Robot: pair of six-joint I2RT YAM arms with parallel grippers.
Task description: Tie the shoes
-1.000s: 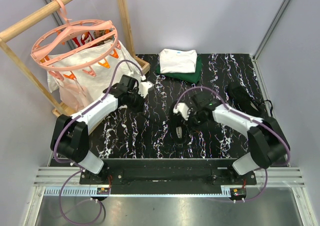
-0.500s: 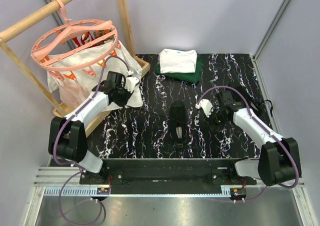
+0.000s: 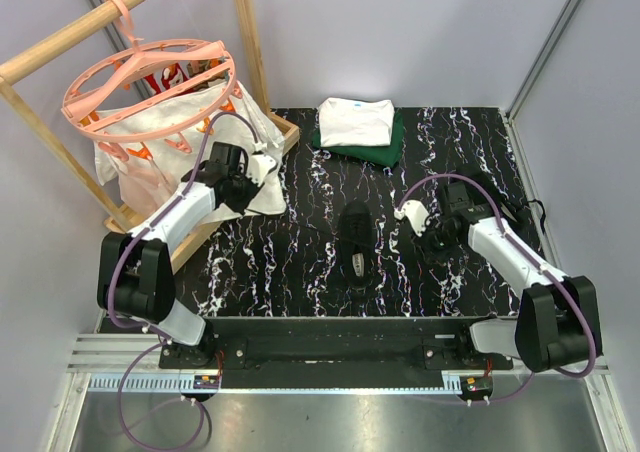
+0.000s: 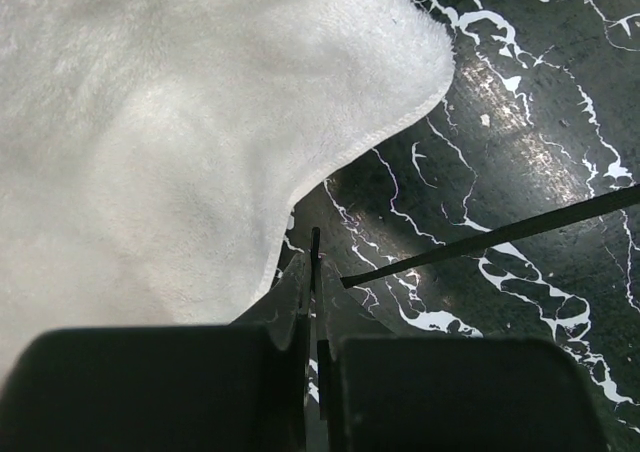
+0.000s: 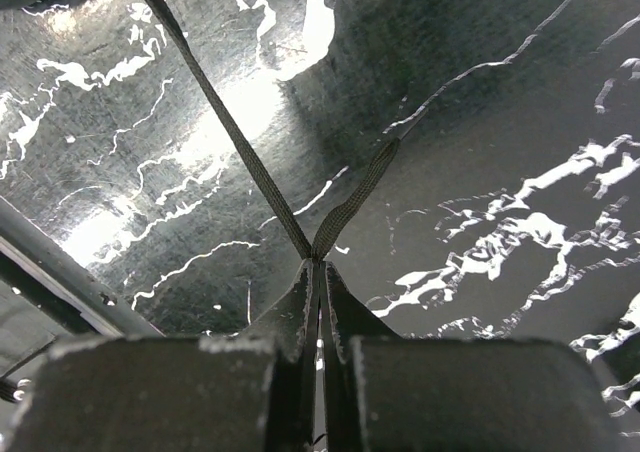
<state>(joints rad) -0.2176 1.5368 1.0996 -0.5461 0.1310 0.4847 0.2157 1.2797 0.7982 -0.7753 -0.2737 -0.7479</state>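
Pinching taut laces (image 5: pixel 240 152): left claw (image 4: pixel 315 262), right claw (image 5: pixel 318 267)

The sneaker (image 3: pixel 356 244) lies at the middle of the table (image 3: pixel 300 272), with the folded clothes (image 3: pixel 357 127) behind it at the far edge. The wooden rack (image 3: pixel 250 42), clip hanger (image 3: pixel 150 82) and towel (image 4: pixel 150 122) stand at the rear left. The left claw (image 4: pixel 315 272) sits left of the sneaker (just beside the towel's hem) on the left lace (image 4: pixel 500 234), and the right claw (image 5: pixel 318 267) sits to its right on the right lace (image 5: pixel 240 152).
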